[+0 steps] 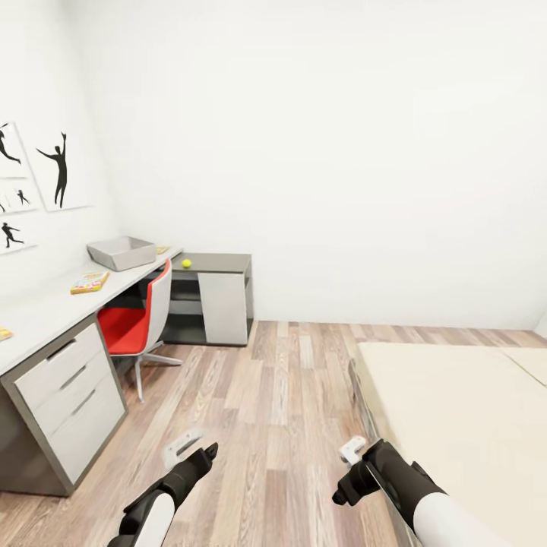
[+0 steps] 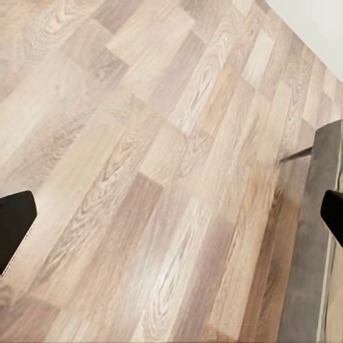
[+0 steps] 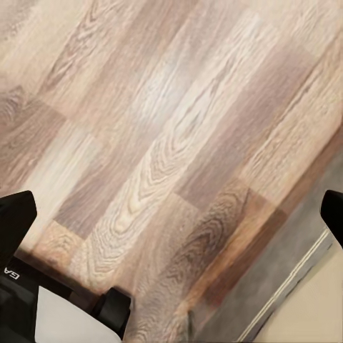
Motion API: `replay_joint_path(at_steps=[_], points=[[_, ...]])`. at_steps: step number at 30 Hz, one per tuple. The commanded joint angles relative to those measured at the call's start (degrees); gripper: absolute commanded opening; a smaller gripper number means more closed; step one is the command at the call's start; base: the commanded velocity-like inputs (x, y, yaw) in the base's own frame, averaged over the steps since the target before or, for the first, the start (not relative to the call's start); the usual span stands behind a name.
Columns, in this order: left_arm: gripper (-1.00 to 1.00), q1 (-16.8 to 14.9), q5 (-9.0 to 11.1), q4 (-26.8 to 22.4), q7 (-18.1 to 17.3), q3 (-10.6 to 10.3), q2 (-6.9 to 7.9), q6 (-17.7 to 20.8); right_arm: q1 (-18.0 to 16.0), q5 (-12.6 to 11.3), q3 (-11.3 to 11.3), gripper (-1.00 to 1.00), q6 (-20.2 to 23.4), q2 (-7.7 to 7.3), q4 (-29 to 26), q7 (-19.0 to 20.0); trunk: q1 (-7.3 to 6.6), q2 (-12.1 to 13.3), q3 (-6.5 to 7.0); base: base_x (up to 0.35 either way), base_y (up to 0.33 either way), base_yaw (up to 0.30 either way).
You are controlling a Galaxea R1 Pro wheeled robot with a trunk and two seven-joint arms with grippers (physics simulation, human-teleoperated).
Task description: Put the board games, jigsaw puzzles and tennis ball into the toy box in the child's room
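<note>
A white-walled child's room with a wood-plank floor (image 1: 289,395) opens ahead, black silhouette pictures (image 1: 59,171) hanging on the left wall above a long L-shaped worktop (image 1: 45,311). At the worktop's near left edge a sliver of something colourful (image 1: 4,333) peeks in, too cropped to name; further along lies one colourful flat item (image 1: 90,282), board game or puzzle I cannot tell; at the far corner sits the one grey toy box (image 1: 121,252) with a thin yellowish flat piece (image 1: 162,249) just beside it, and one tennis ball (image 1: 186,263) rests on the lower return section. One red chair (image 1: 140,323) is tucked under. Low in the head view, the left end effector (image 1: 186,450) and right end effector (image 1: 357,456) both hang empty over the floor, each with fingers spread wide as the wrist views suggest. At the right, the bed (image 1: 463,410) shows bare cream cover in the part visible. The step in hand looks like approach: best to pick one target, roll close and square to it, and keep both arms tucked clear of chair and bed frame.
</note>
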Motion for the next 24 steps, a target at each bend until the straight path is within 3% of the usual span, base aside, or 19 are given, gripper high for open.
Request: replay_joint_path(at_steps=[1, 9, 24], points=[[1.00, -0.04, 0.59, -0.08, 0.51, -0.07, 0.00, 0.13, -0.01, 0.60, 0.16, 1.00, 0.15, -0.05, -0.16, 0.49, 0.00, -0.04, -0.07, 0.000, 0.000, 0.233], [1.00, -0.08, 0.41, 0.01, 0.40, -0.08, -0.01, 0.10, -0.03, 0.59, 0.07, 1.00, 0.19, -0.12, -0.16, 0.57, 0.00, -0.04, -0.07, -0.045, -0.057, 0.111], [1.00, -0.10, 0.35, 0.04, 0.38, -0.07, -0.01, 0.05, -0.07, 0.54, -0.02, 1.00, 0.20, -0.21, -0.16, 0.62, 0.00, -0.04, -0.07, -0.045, -0.057, 0.019]])
